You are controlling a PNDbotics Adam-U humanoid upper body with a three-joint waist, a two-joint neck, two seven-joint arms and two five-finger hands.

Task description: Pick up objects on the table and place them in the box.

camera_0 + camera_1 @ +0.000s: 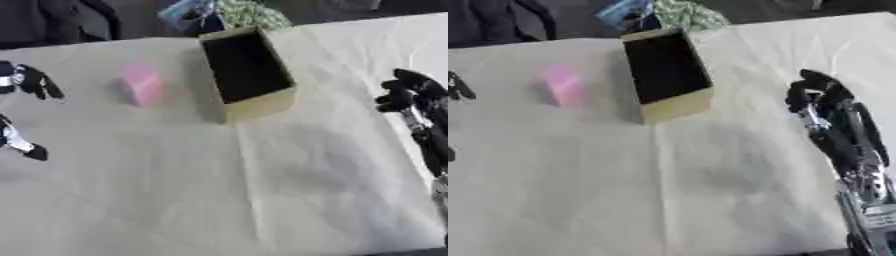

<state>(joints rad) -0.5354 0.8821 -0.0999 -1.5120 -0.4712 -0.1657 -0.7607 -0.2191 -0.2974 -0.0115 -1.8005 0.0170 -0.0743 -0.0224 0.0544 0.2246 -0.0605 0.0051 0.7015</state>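
Pink block-shaped object [142, 84] sits on the pale cloth-covered table [262, 190], just left of the open tan cardboard box [248, 70]. Right hand [820, 92] hovers open and empty, right of the box. Left hand [22, 80] at the left edge, grip unreadable.

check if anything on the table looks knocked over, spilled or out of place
Nothing stands out. The pink block sits alone on the table, left of the open box, which sits turned at an angle but looks intact. No spill shows.
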